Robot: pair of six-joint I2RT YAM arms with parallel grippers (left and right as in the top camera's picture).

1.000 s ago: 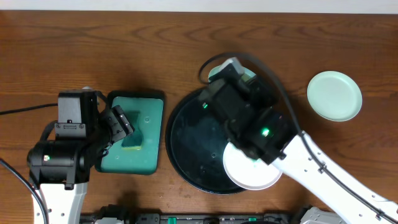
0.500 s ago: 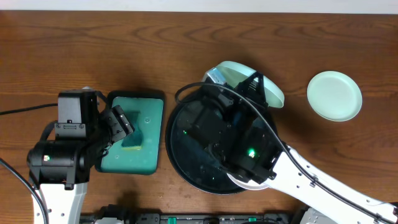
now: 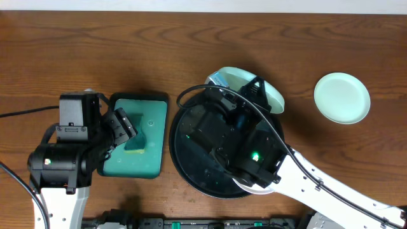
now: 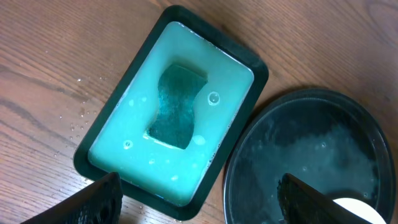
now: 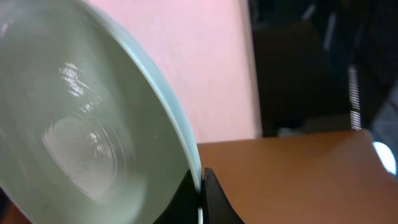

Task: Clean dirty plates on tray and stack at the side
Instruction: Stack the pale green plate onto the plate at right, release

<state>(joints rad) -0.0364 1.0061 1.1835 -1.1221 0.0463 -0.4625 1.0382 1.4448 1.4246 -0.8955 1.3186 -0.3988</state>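
A: Where are the plates?
B: On the desk, right of the black tray, lies a flat mint plate; a white plate sits at the tray's near edge.
A: And the pincers?
B: The right pincer is clamped on a tilted mint plate's rim; the left pincer gapes wide, empty.

You are looking at a black tray, a mint green plate, a second mint green plate, a white plate, a dark teal sponge in pale teal liquid, and a brown wood-grain table.
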